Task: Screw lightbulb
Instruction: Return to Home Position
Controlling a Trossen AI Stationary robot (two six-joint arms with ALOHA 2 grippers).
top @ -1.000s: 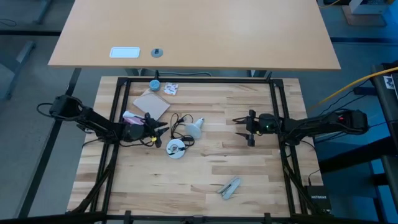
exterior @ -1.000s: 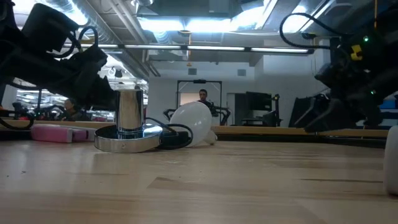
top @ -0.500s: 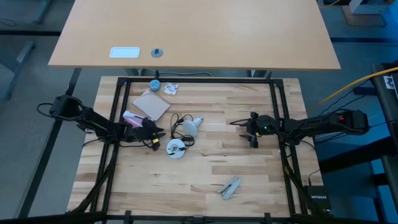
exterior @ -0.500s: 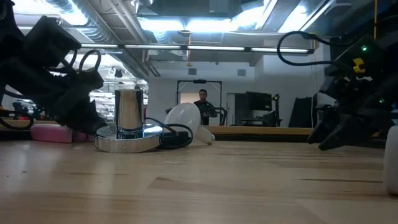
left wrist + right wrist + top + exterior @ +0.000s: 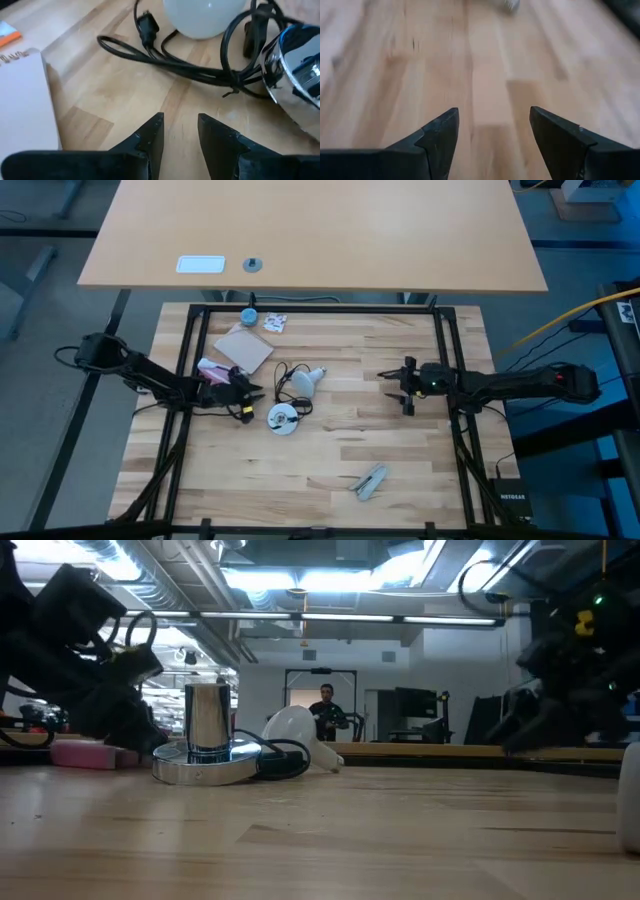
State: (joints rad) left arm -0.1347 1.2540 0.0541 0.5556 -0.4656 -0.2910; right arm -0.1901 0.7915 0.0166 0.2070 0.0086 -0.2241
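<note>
Desk (image 5: 340, 450) holds everything: left arm (image 5: 150, 375), jaws slightly parted, empty, near the black cord (image 5: 165, 52); right arm (image 5: 500, 385), jaws wide apart, empty. NETGEAR box (image 5: 511, 502) sits at a corner. Lightbulb (image 5: 308, 380) lies on its side just beside the shiny lamp base (image 5: 283, 418).

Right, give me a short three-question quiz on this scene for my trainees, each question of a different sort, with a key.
1. True or false: the lightbulb is screwed into the silver lamp base.
2. What does the right gripper hold? A) the lightbulb B) the lamp base C) nothing
3. Fill in: the gripper nearer the lightbulb is the ____ gripper.

Key
1. False: the bulb lies on its side on the table, beside the base.
2. C: its fingers are open with only bare wood between them.
3. Left: the left gripper sits close to the bulb, jaws only slightly parted and empty.
</note>
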